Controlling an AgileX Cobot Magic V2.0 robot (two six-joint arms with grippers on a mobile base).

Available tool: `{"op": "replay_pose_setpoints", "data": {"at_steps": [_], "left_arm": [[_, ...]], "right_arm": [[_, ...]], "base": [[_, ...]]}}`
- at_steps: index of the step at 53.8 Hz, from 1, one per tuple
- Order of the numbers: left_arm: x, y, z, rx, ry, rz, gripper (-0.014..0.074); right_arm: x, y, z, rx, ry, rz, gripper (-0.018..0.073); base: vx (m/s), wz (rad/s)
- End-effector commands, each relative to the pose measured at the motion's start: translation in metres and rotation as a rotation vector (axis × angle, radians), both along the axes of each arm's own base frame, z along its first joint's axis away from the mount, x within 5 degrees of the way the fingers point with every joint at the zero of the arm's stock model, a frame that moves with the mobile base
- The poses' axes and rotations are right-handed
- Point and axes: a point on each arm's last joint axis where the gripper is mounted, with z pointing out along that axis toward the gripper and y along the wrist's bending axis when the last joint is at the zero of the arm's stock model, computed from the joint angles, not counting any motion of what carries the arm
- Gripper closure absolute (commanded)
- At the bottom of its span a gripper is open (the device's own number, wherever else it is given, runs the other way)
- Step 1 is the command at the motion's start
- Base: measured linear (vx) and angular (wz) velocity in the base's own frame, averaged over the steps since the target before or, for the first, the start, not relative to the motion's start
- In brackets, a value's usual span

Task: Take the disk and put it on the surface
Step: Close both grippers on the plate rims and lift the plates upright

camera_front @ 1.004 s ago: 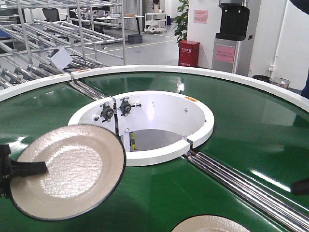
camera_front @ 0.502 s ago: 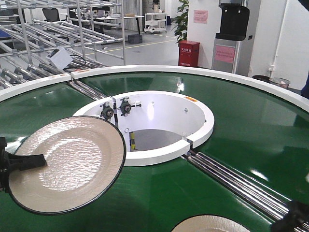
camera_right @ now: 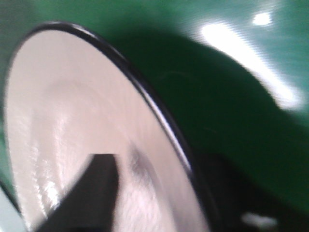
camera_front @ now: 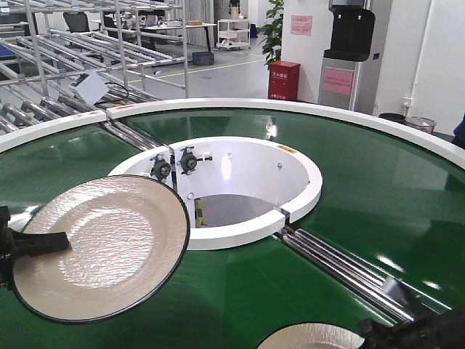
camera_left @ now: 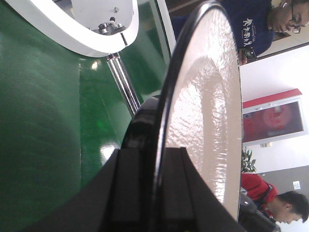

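A cream disk (camera_front: 102, 247) with a black rim hangs tilted over the green belt at the left. My left gripper (camera_front: 36, 243) is shut on its near edge. The left wrist view shows the disk (camera_left: 207, 106) edge-on, with both fingers of that gripper (camera_left: 159, 157) pressed to its rim. A second cream disk (camera_front: 312, 338) lies on the belt at the bottom edge. My right gripper (camera_front: 370, 333) is at its right rim. In the blurred right wrist view one finger (camera_right: 96, 186) lies over the face of that disk (camera_right: 72, 121), the other is a dark shape beyond the rim, with a wide gap between them. The belt surface is in view.
The green conveyor belt (camera_front: 363, 196) rings a white central well (camera_front: 240, 182) with bearings inside. Steel rollers (camera_front: 341, 269) cross the belt at the right, others (camera_front: 134, 134) at the back left. A white outer rim (camera_front: 290, 107) bounds the belt; people stand beyond it.
The right gripper has come in from the lower right to the second disk's rim. The left gripper raised its disk slightly a second ago and has since held still.
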Motion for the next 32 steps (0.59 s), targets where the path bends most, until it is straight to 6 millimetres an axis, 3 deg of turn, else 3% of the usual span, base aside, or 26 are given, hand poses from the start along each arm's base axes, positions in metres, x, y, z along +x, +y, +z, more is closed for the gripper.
{"op": "replay_pose_setpoints", "data": {"at_steps": [1, 11, 21, 32], "left_arm": [[-0.007, -0.006, 0.036, -0.146, -0.121, -0.024, 0.0598], [-0.007, -0.006, 0.036, -0.145, -0.119, -0.024, 0.0598], [-0.009, -0.007, 0.037, -0.166, -0.099, -0.036, 0.0598], [-0.02, -0.013, 0.048, -0.126, -0.111, -0.064, 0.0598]], "right_arm": [[0.003, 0.01, 0.029, 0.161, -0.055, -0.013, 0.0575], [0.002, 0.016, 0.061, 0.291, -0.122, -0.055, 0.0571], [-0.008, 0.014, 0.124, 0.403, -0.303, -0.164, 0.0568], [-0.038, -0.003, 0.194, 0.451, -0.501, -0.286, 0.0568]], "base": [[0.0, 0.0], [0.0, 0.0], [0.0, 0.0], [0.0, 0.0]]}}
